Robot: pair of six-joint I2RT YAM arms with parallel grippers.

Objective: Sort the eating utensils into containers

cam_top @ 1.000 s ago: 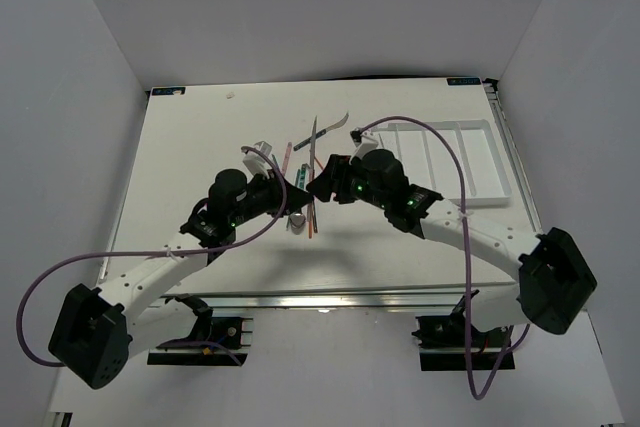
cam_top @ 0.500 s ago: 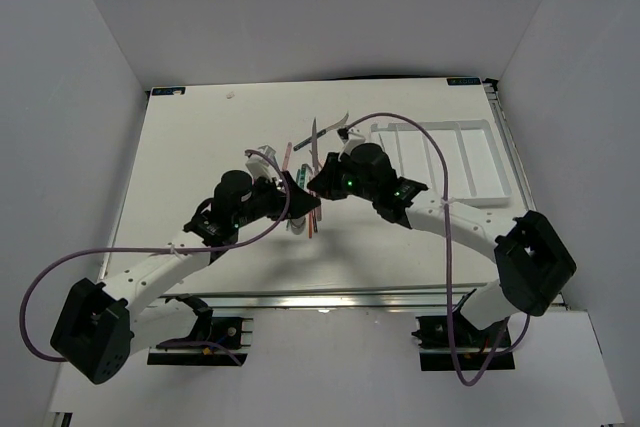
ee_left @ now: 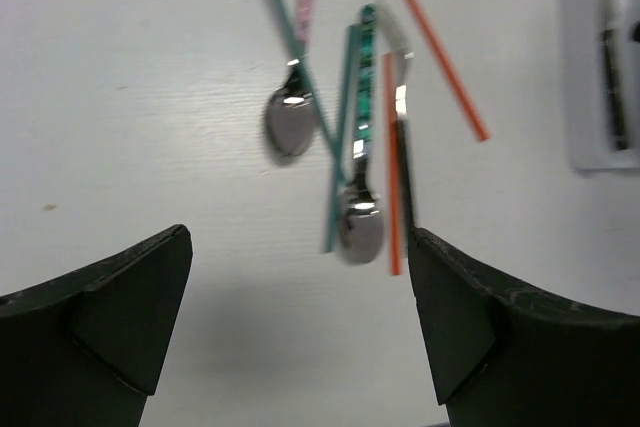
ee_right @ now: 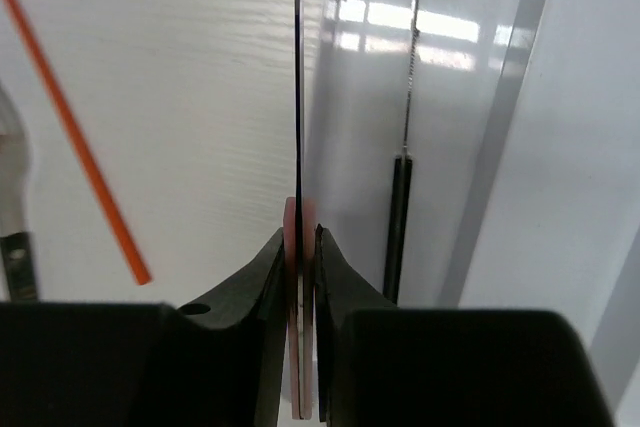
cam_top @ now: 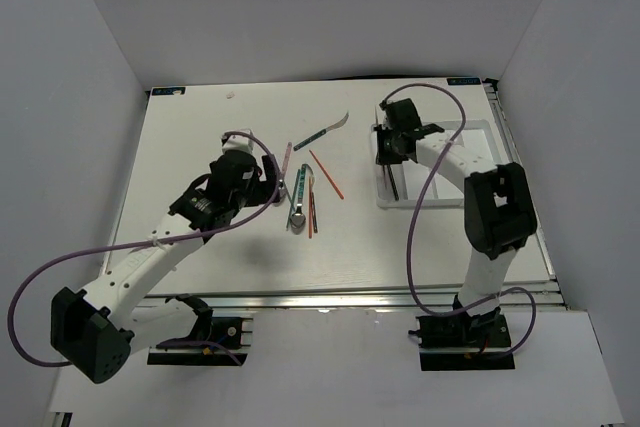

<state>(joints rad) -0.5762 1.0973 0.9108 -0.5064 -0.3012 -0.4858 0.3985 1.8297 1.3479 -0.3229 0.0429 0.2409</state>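
**Right arm runs a pink knife to the tray, left arm lets go**

A second ago both arms were nose to nose over the pile in the middle of the table. Now they've split.

The right tool (ee_right: pixel 300 242) has swung out to the upper right of the overhead view. It is clenched on the pink-handled knife (ee_right: pixel 297 97), with the handle pinched between the fingers and the blade edge-on, pointing away. The knife hangs right along the left rim of the white tray (cam_top: pixel 487 127). Whether it sits over the first compartment or just outside it, I can't tell. A black-handled knife (ee_right: pixel 398 217) lies lengthwise in that first compartment.

The left tool (ee_left: pixel 298 247) has drawn back to left of centre and is released. Its fingers (ee_left: pixel 120 317) are spread wide with nothing between them.

Ahead of it lies what's left of the pile:
- a pink-handled spoon (ee_left: pixel 287 125)
- a teal-handled spoon (ee_left: pixel 360 227)
- thin teal sticks (ee_left: pixel 340 147) crossing over the spoons
- two orange chopsticks (ee_left: pixel 432 42), one slanting off to the right, the other tight against the teal-handled spoon

Overhead, a teal-handled utensil (cam_top: pixel 325 133) lies alone farther up, apart from the tray.

The table (cam_top: pixel 200 127) is plain white, with a metal rail (cam_top: pixel 330 299) along its near edge. White walls (cam_top: pixel 80 67) close in on three sides. Purple cables (cam_top: pixel 411 247) loop off both arms.
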